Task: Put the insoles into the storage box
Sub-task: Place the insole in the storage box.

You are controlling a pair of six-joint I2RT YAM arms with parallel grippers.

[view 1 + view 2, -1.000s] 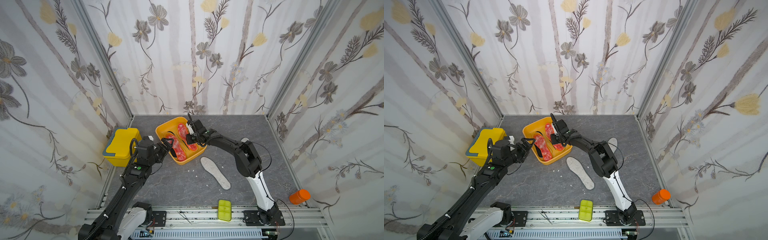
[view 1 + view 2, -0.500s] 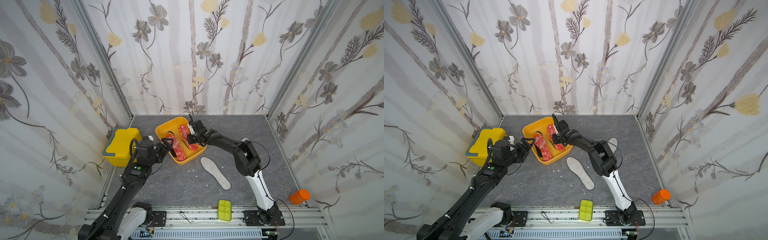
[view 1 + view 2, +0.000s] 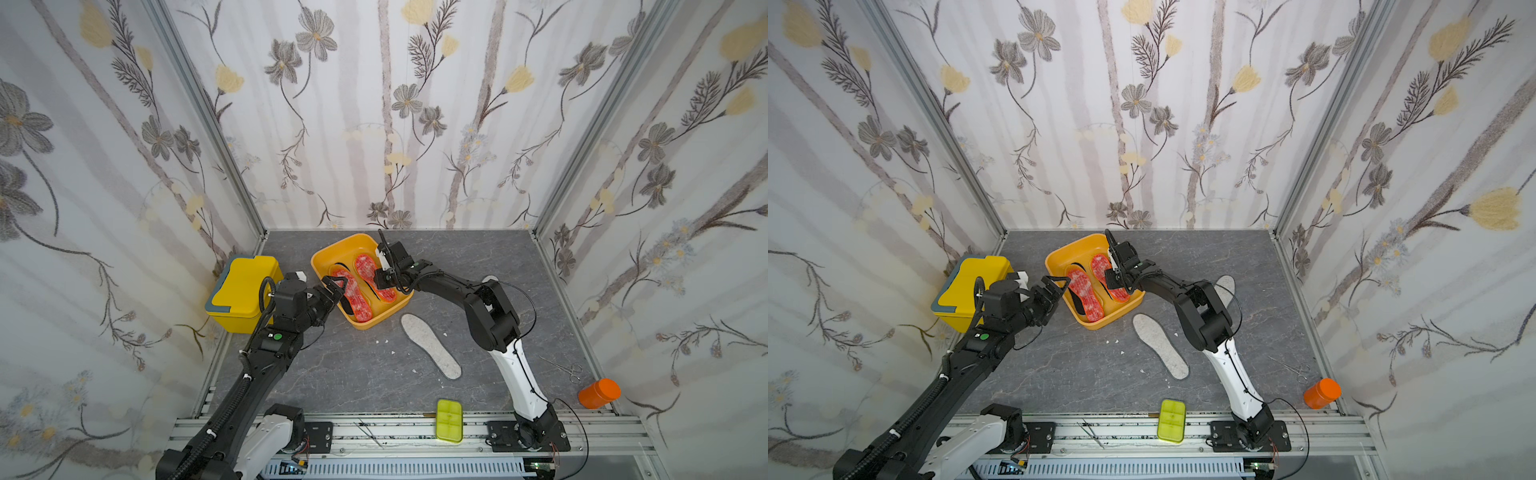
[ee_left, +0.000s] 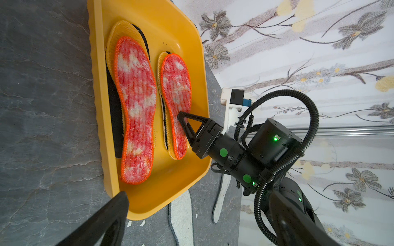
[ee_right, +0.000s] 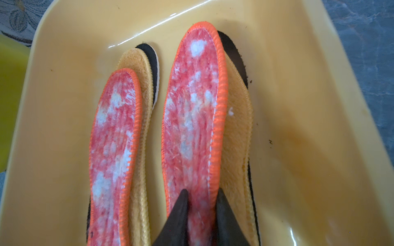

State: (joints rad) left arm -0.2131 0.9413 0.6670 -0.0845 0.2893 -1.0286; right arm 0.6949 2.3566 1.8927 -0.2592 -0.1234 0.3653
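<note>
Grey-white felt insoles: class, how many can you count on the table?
2. One felt insole lies flat on the table in front of the storage box; the other felt insole lies beyond the right arm, largely hidden.

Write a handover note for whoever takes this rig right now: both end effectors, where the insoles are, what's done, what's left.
Left end effector: open, empty, by the storage box rim.
Right end effector: inside the box, fingertips straddling the red-orange insole that tops one stack. It is opening to let go.
Done: six insoles are in the box in two stacks. The other red-orange insole tops the second stack. Each lies over an orange-yellow insole and a black insole.
Left: two on the table, one grey-white felt insole in front of the box and the second felt insole partly hidden behind the right arm.
</note>
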